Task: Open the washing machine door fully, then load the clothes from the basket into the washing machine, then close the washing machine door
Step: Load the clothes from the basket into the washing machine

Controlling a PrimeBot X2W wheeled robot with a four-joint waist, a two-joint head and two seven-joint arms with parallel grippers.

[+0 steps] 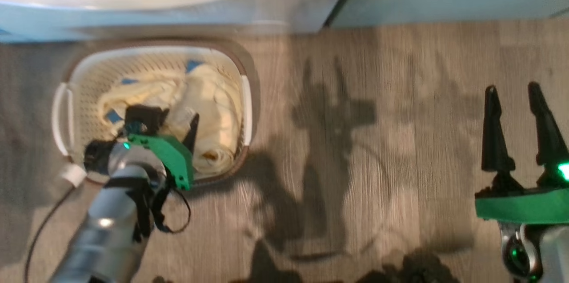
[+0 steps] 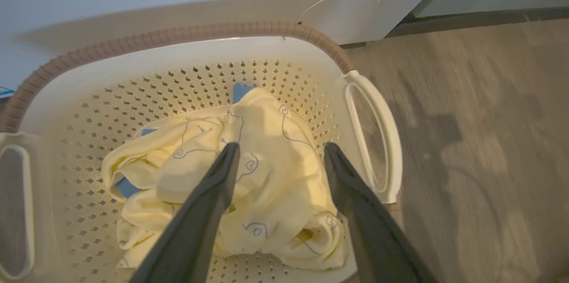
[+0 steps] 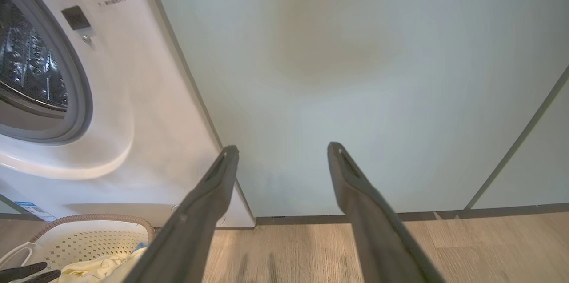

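Our left gripper (image 2: 280, 149) hangs open over the pale yellow line-printed clothes (image 2: 271, 181) in the cream perforated brown-rimmed basket (image 2: 178, 36) before the white washing machine (image 3: 133, 96), while our right gripper (image 1: 513, 89) gapes empty above wood floor (image 1: 400, 141).

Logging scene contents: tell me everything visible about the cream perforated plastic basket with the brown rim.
The cream-white perforated plastic basket stands upright on the wooden floor, close before the white washing machine. Brown ribbed rim, white loop handles at both sides. Inside lie pale yellow printed clothes; the open left gripper points into it.
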